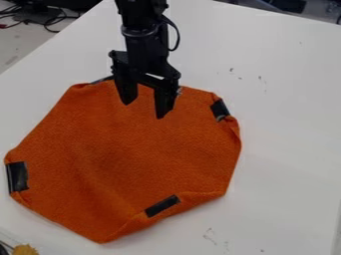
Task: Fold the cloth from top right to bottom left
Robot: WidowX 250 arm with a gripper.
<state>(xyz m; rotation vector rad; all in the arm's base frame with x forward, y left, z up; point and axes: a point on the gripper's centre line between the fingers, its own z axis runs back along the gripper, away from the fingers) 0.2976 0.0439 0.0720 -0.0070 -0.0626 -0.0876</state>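
The gripper (145,105) hangs over the upper edge of the orange cloth (133,159), its two fingers apart with nothing held between them. Spread out on the table, the cloth has a roughly eight-sided outline with some edges turned in. Black patches mark it at the upper right (219,109), the left (17,177) and the lower right (162,205). Part of the cloth's top edge is hidden behind the gripper. Whether the fingertips touch the cloth, I cannot tell.
The white table (286,149) surrounds the cloth, with small dark marks on it. Dark cables (43,17) lie beyond its upper left edge. A yellowish object (25,250) shows at the bottom left corner.
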